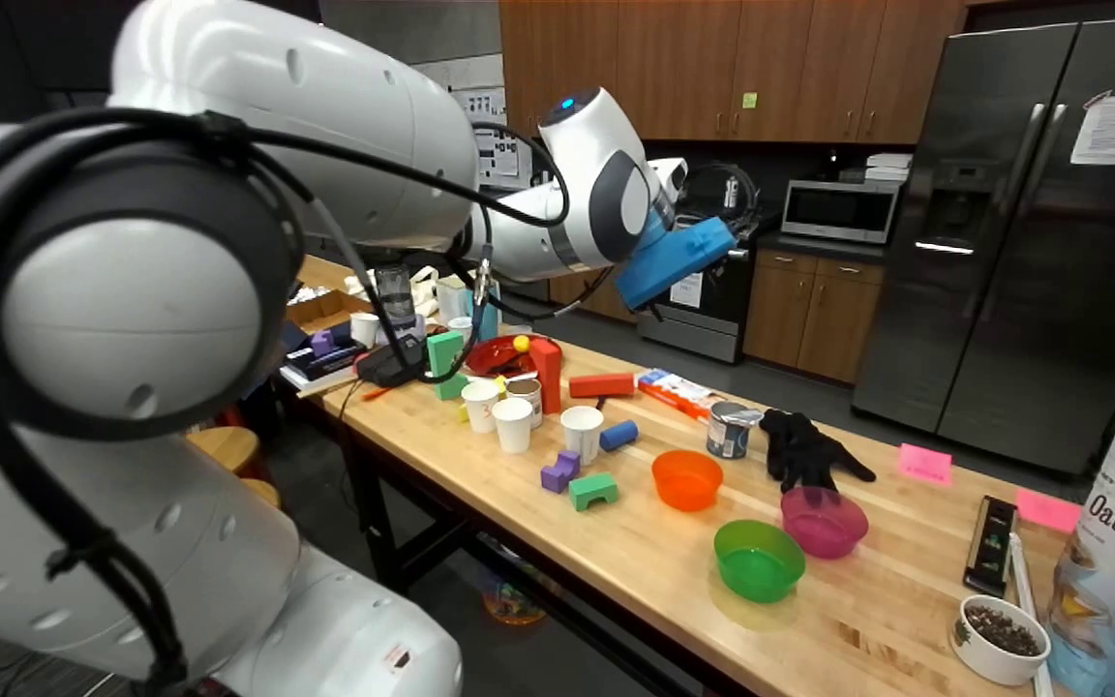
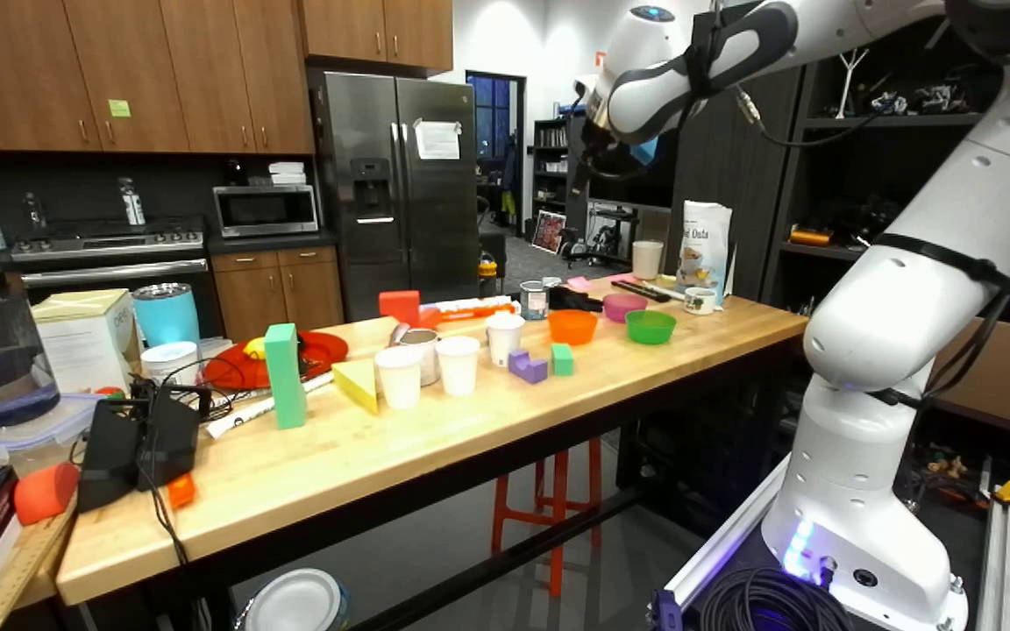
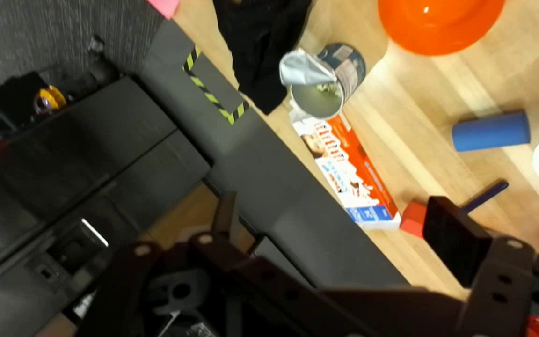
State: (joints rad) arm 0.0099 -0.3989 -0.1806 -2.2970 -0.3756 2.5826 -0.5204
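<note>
High above the table, my gripper [image 3: 339,224] is spread wide, with nothing between its fingers. In an exterior view the gripper [image 2: 586,162] hangs well clear of the tabletop. Under it in the wrist view lies a red-and-white carton [image 3: 351,173] along the table edge. An opened can [image 3: 318,96] with its foil lid peeled back stands at the carton's end, beside a black glove [image 3: 262,51]. A blue cylinder [image 3: 491,132] and an orange bowl [image 3: 440,23] are farther off. One finger [image 3: 456,241] partly hides a red block [image 3: 413,219].
Green [image 1: 759,561] and magenta [image 1: 824,523] bowls stand near the orange one. Several white cups [image 1: 513,426], a purple block [image 1: 560,471] and a green block [image 1: 593,491] are mid-table. A tall green block [image 2: 285,377] stands by a red plate [image 2: 330,349]; an oats bag [image 2: 703,245] is at the opposite end.
</note>
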